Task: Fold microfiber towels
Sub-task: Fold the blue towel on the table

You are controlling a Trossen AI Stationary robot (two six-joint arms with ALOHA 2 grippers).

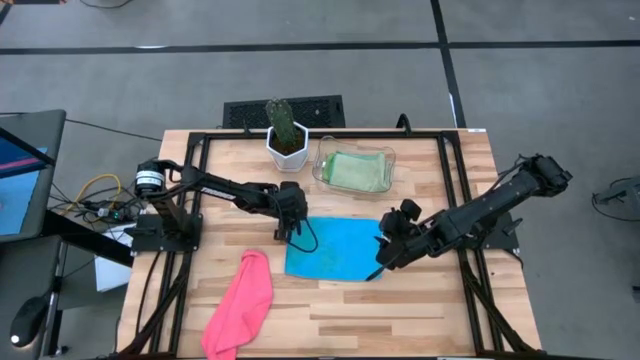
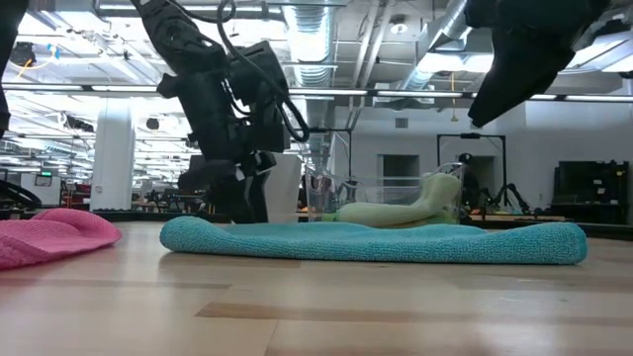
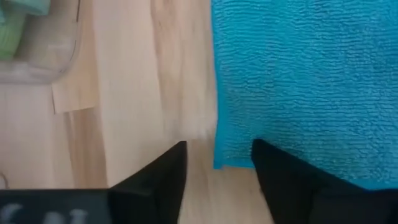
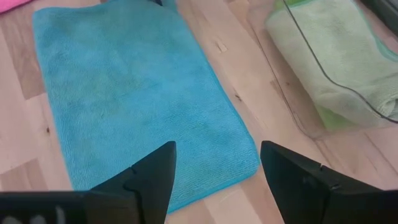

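- High view: a blue towel [image 1: 335,250] lies flat near the middle of the wooden table [image 1: 420,320]. The left gripper [image 1: 293,232] sits at its left edge and the right gripper [image 1: 384,262] over its right edge. A pink towel [image 1: 242,303] lies crumpled well to the left and nearer the front edge. Behind the blue one, a clear tray [image 1: 322,168] holds green towels [image 1: 356,171], beside a cactus [image 1: 282,119] in a white pot [image 1: 287,152]. The floor around is grey.
- Low view: the blue towel [image 2: 376,240] forms a low, fuzzy slab on pale planks, with the pink towel [image 2: 49,235] at the left. The left gripper [image 2: 242,198] reaches down just behind it. Beyond is a large hall with ceiling pipes.
- Left wrist view: the left gripper [image 3: 217,163] has its fingers [image 3: 163,176] apart, straddling a corner of the blue towel [image 3: 298,81] without pinching it.
- Right wrist view: the right gripper [image 4: 217,163] has its fingers [image 4: 152,175] spread wide above the edge of the blue towel [image 4: 137,93]. The green towels [image 4: 336,56] bulge inside the tray [image 4: 298,37].
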